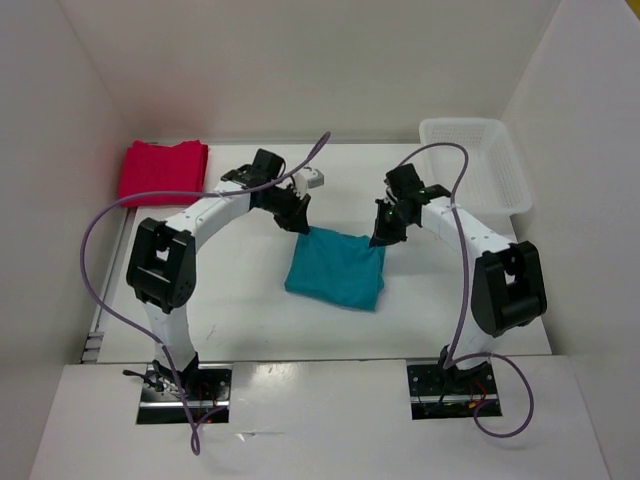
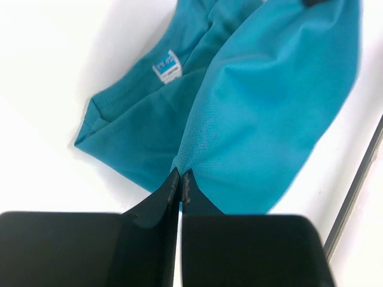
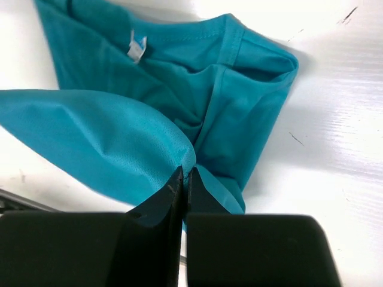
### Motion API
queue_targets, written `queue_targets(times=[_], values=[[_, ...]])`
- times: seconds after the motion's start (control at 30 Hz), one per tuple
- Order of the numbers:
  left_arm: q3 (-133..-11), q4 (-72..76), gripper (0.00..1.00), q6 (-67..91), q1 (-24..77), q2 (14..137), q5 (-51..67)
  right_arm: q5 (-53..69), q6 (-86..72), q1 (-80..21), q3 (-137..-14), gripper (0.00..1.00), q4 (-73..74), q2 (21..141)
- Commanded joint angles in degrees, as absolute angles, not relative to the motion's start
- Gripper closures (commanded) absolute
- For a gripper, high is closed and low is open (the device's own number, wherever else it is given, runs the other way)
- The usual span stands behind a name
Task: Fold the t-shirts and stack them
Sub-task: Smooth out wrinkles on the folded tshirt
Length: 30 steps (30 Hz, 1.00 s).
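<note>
The teal-blue t-shirt [image 1: 335, 270] lies partly folded at the table's middle. My left gripper [image 1: 300, 226] is shut on its far left corner, and my right gripper [image 1: 378, 240] is shut on its far right corner. In the left wrist view my gripper [image 2: 181, 174] pinches a lifted teal layer [image 2: 269, 101] above the collar label. In the right wrist view my gripper [image 3: 185, 170] pinches the same lifted layer [image 3: 90, 137]. A folded crimson-pink and red stack [image 1: 163, 170] lies at the far left; I cannot tell the two shirts apart there.
A white lattice basket [image 1: 478, 160] stands at the far right against the wall. White walls enclose the table on three sides. Purple cables loop over both arms.
</note>
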<state>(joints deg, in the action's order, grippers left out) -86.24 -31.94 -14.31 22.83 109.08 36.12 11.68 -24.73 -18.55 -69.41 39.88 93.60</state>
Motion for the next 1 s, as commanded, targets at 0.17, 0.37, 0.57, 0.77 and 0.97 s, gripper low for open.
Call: queue_targets(times=[0.17,0.37,0.57,0.77,0.97], values=[[-90.35,-32.61,1.00,-12.30,21.97,107.22,35.51,14.94,-25.58,-14.33,-71.98,1.00,38.32,94.39],[-92.28,-28.66,1.00,-11.17,21.97,110.29,32.35,17.05,-25.58,-11.07,-73.73,1.00,34.55,97.47],[-93.43,-23.83,1.00,-9.41,21.97,113.90,29.80,17.67,-26.10,-9.93,-76.29,1.00,31.47,102.39],[-93.43,-18.64,0.92,-5.37,21.97,117.59,25.15,15.74,-26.71,-8.88,-78.93,1.00,29.44,105.47],[-96.94,-16.61,0.73,-2.81,21.97,122.69,19.88,14.33,-26.11,-8.17,-83.13,0.61,26.81,109.95]])
